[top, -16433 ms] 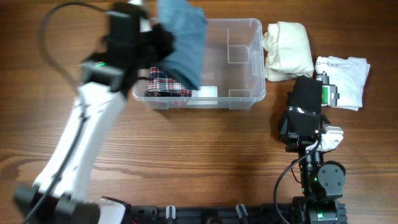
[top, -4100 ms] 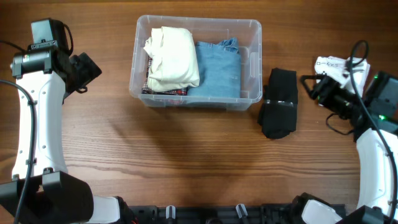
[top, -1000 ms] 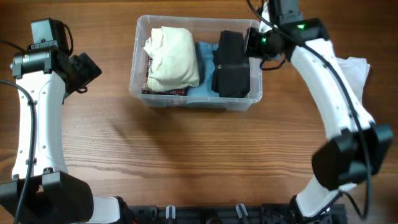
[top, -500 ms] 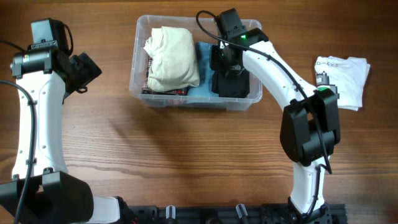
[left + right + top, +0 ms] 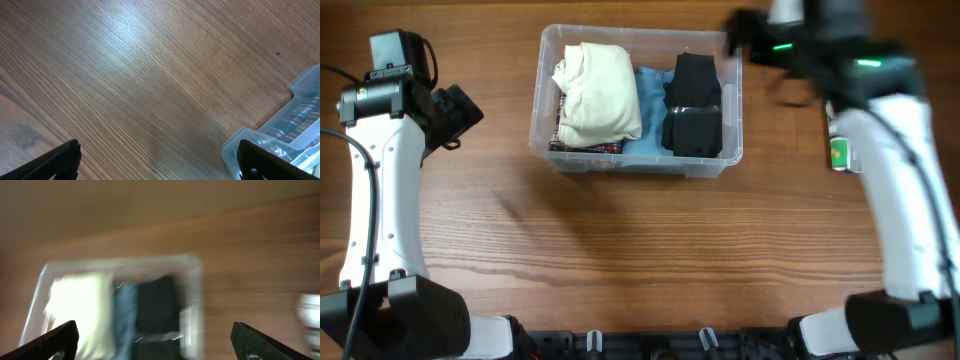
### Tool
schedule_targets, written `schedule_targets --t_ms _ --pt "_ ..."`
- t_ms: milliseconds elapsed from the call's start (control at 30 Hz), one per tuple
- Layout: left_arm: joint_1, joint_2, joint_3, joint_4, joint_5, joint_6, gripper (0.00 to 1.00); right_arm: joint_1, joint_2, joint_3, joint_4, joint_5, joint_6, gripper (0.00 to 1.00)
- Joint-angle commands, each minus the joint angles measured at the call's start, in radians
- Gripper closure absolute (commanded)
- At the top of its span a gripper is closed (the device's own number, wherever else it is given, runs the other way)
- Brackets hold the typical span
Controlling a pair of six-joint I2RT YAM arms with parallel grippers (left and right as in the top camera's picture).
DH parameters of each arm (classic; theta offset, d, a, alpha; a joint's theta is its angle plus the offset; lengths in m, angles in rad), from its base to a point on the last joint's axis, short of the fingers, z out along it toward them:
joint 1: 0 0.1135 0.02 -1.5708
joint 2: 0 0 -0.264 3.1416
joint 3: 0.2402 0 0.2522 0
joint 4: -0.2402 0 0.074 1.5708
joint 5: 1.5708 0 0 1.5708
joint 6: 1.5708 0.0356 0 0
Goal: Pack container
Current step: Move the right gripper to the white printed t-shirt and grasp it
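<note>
The container (image 5: 542,70) is a clear plastic bin at the back middle of the table. Inside lie a cream garment (image 5: 595,90), a folded blue denim piece (image 5: 650,115), a plaid cloth (image 5: 582,146) and a black garment (image 5: 693,105) at the right end. My right gripper (image 5: 738,40) is blurred, up beside the bin's far right corner, open and empty. In the right wrist view the container (image 5: 192,305) is smeared below the open right gripper (image 5: 162,345). My left gripper (image 5: 465,110) hangs open to the left of the bin, and in the left wrist view this gripper (image 5: 160,167) holds nothing.
Bare wooden table (image 5: 640,250) spreads in front of the bin. The bin's corner (image 5: 240,145) shows low at the right of the left wrist view. A blurred white thing (image 5: 310,312) lies at the right edge of the right wrist view.
My right gripper has opened and let go of the black garment, which now lies in the bin. The right arm has swung up and to the right. The left arm has moved down and to the left of the bin.
</note>
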Motion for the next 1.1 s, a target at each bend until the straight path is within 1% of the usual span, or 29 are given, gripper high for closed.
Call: schedule_targets --t_ms 0,100,133,233,367,500,600,767,900,967,1067 --pt "0.005 -0.013 -0.003 0.002 -0.006 0.002 0.00 -0.223 0.058 -0.031 -0.055 -0.097 -0.040 0.01" --pt "0.005 -0.013 -0.003 0.002 -0.006 0.002 0.00 -0.398 0.130 -0.082 -0.074 -0.214 -0.061 0.00" --pt "0.005 -0.013 -0.003 0.002 -0.006 0.002 0.00 -0.455 0.170 -0.103 -0.081 -0.229 -0.058 0.01" --pt "0.005 -0.013 -0.003 0.002 -0.006 0.002 0.00 -0.568 0.285 -0.160 -0.111 -0.234 -0.040 0.02" --pt "0.005 -0.013 -0.003 0.002 -0.006 0.002 0.00 -0.668 0.384 -0.206 -0.085 -0.223 -0.036 0.01" --pt "0.005 -0.013 -0.003 0.002 -0.006 0.002 0.00 -0.742 0.389 -0.280 -0.008 -0.223 -0.063 0.00" --pt "0.005 -0.013 -0.003 0.002 -0.006 0.002 0.00 -0.803 0.389 -0.378 0.095 -0.228 -0.084 0.00" --pt "0.005 -0.013 -0.003 0.002 -0.006 0.002 0.00 -0.847 0.391 -0.511 0.267 -0.269 -0.118 0.00" --pt "0.005 -0.013 -0.003 0.002 -0.006 0.002 0.00 -0.833 0.391 -0.546 0.365 -0.403 -0.130 0.00" --pt "0.005 -0.013 -0.003 0.002 -0.006 0.002 0.00 -0.817 0.391 -0.546 0.391 -0.421 -0.130 0.06" --pt "0.005 -0.013 -0.003 0.002 -0.006 0.002 0.00 -0.796 0.391 -0.546 0.406 -0.420 -0.130 0.21"
